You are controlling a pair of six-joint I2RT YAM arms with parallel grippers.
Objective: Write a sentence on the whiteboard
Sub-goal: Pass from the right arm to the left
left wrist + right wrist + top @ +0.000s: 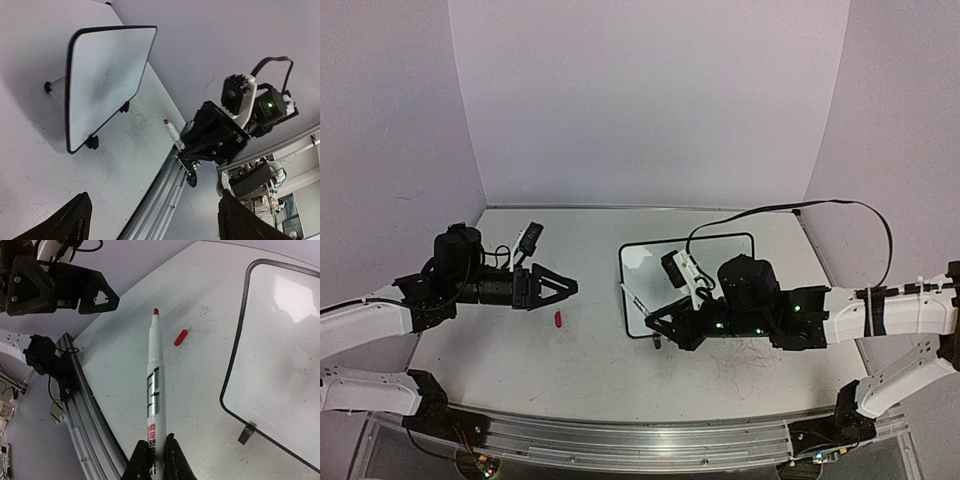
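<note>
Both wrist views show the marker's [154,390] bare red tip. Its red cap [181,337] lies on the desk [200,290], left of the whiteboard [280,350], which stands right of centre. The right arm [840,315] reaches left over the board's near edge, its jaws clenched on the marker. The left arm [370,325] points right, its jaws released and wide.

You're in a robotics lab. Around you, plain pale backdrop panels [640,100] box in a scuffed white worktop [520,365] edged by ribbed aluminium rail [620,433].
</note>
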